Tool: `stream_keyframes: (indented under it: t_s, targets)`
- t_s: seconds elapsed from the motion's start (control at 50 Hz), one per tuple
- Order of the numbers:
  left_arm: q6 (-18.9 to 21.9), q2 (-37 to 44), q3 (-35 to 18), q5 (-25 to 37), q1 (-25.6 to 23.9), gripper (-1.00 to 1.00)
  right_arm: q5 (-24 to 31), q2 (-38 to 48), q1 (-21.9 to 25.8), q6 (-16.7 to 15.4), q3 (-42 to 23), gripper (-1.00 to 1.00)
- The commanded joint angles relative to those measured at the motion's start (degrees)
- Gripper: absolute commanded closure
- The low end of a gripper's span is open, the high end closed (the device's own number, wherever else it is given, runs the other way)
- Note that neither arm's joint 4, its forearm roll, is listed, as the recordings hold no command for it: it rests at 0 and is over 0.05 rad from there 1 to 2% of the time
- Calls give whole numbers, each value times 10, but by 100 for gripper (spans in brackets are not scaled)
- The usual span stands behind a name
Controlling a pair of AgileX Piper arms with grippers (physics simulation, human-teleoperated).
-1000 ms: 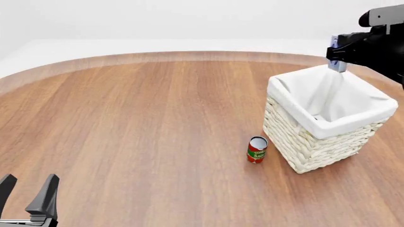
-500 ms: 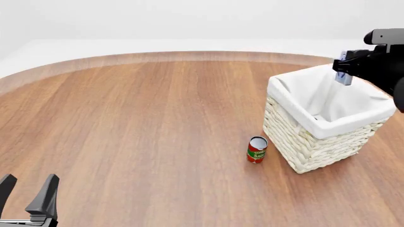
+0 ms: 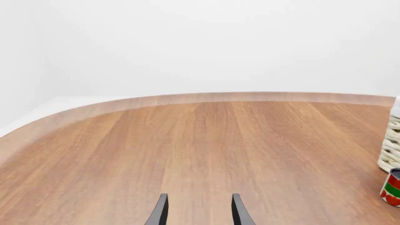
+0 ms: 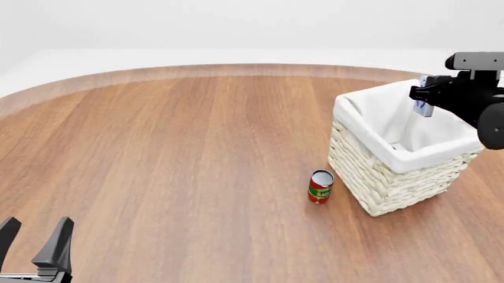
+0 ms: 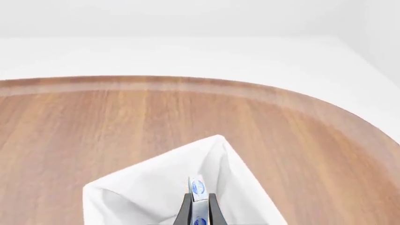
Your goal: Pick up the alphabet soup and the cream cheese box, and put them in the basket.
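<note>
Right gripper (image 4: 423, 101) clamps blue-printed cream cheese box (image 4: 424, 106) over basket (image 4: 370, 171); print unreadable.

The cream cheese box (image 4: 423, 106) hangs above the basket (image 4: 370, 171) at right, 1 can (image 4: 320, 186) just left of it.

Right arm (image 4: 473, 100): matte black, blocky wrist housing, rounded joint at edge of front view, grey bar-shaped module on top. Right gripper (image 5: 199, 211): two thin black fingers, tapering. Left gripper (image 4: 35, 242): two dark grey wedge-shaped fingers, pointed tips, light grey base plate. No visible cables or markings.
</note>
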Motion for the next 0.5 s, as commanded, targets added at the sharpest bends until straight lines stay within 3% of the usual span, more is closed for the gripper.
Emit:
stream_keyframes:
  t_s: [0.02, 0.5]
  targets:
    - [0, 0, 0, 0, 0, -100, -20, 18, -6, 5, 3, 100]
    - [0, 0, 0, 0, 0, -100, -45, 49, -14, 4, 3, 100]
